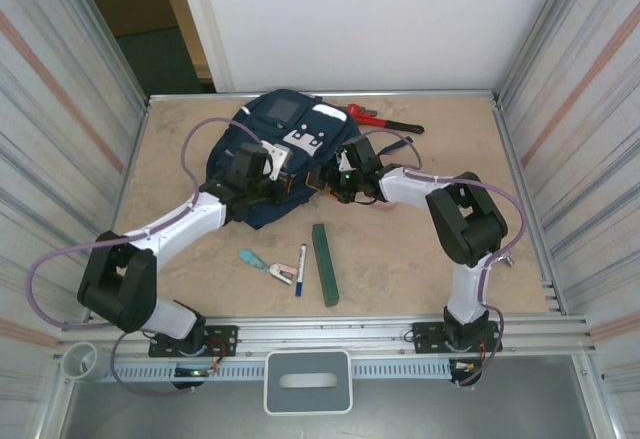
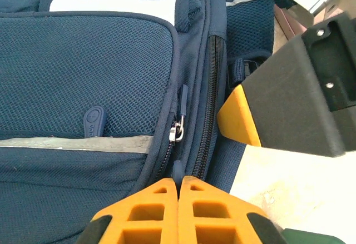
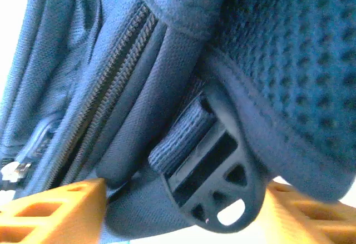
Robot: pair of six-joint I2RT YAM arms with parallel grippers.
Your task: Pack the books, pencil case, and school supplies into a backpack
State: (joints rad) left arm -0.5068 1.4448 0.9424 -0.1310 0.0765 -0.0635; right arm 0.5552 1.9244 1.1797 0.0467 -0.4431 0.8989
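Backpack (image 1: 285, 124), navy with white patches, lying flat on the bench (image 1: 430, 259) toward the far edge and left of centre. Its near side is covered in the top view by both wrists, so whether any compartment is open cannot be told. Left gripper (image 2: 178, 185) at the near edge of the backpack: orange fingertips together, pinching a blue zip tab (image 2: 177, 169) that runs down from the slider between a mesh pocket and a second line of zip teeth. The end of the tab is hidden between the tips. Right gripper (image 3: 181, 213) meets the backpack from the right, just beside the left one. Its fingers stand apart, astride a black strap buckle (image 3: 214, 185) and a fold of padded fabric. The left-hand finger touches the fabric. The right-hand one is blurred and cut off by the frame, with pale space showing between it and the buckle. Near the near edge, centre, apart from the backpack: green pencil case lying lengthwise, marker (image 1: 301, 269) just to its left, and a small teal-and-pink stapler (image 1: 262, 262) further left, too small for detail. Red tool (image 1: 385, 119) at the far edge, right of the backpack.
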